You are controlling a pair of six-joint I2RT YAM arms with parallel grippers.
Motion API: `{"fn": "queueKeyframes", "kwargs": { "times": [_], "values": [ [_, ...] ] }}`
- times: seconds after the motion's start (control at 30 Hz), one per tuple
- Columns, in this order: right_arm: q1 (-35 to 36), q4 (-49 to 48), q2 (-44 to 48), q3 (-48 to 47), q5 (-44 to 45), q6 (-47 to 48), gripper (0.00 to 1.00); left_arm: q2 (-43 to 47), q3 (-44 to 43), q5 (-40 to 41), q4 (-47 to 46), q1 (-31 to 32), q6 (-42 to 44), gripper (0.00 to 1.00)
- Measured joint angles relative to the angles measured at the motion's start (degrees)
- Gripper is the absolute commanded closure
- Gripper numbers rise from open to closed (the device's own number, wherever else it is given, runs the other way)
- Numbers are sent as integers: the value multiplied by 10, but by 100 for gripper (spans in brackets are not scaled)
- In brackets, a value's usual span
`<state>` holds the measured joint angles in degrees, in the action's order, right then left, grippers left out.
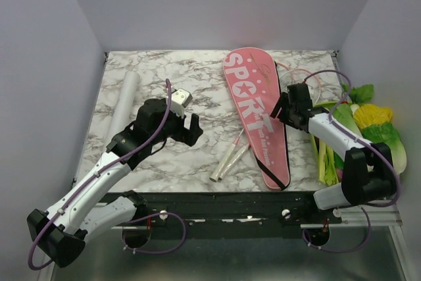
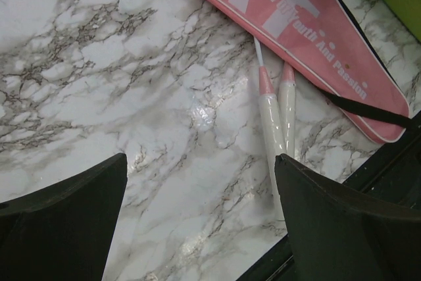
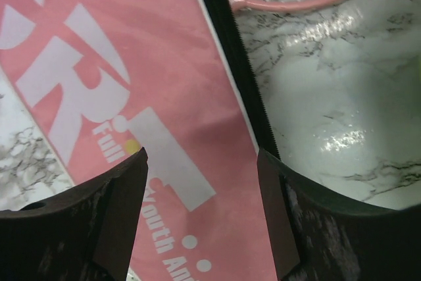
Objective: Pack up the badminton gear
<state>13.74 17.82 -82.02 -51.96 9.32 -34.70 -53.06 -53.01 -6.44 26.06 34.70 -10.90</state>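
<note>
Top external view: the pink bag (image 1: 256, 113) lies flat, running from the middle of the far edge of the surface (image 1: 197, 70) toward the near-right corner, narrow end nearest. Two racket handles (image 1: 227, 159) lie side by side just left of that narrow end, their shafts passing beneath the bag's left edge. A pink racket frame (image 3: 296, 6) emerges at the bag's black zip edge toward the far-right corner. Whether these sit inside the bag or merely under it cannot be determined. The right gripper (image 3: 197, 162) is poised over that zip edge with jaws apart and holding nothing, judged to be placed for lifting the flap; contact is not discernible. The left gripper (image 2: 200, 169), jaws wide and empty, hovers above bare marble left of the handles. The white tube (image 1: 123, 106) lies along the left edge, not yet packed. Along the right edge, toy vegetables (image 1: 368, 123) are partly masked.
</note>
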Motion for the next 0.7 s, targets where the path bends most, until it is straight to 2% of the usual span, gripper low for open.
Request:
{"fn": "queueKeyframes", "kwargs": {
  "times": [0.17,0.4,0.5,0.6,0.63,0.7],
  "values": [
    [-19,4,-16,32,-1,-19,24,21,42,-7,-2,11,-6,1],
    [-45,2,-18,64,-18,-30,24,32,56,-20,-4,14,-5,1],
    [-49,-5,-27,72,-38,-33,31,33,56,-23,-7,14,-5,1],
    [-50,-21,-32,85,-66,-37,52,35,56,-25,-7,14,-5,1],
    [-50,-26,-32,89,-75,-39,68,36,57,-25,-7,14,-5,1],
    [-50,-33,-31,95,-90,-42,84,38,57,-25,-7,14,-5,1]
  ]
}}
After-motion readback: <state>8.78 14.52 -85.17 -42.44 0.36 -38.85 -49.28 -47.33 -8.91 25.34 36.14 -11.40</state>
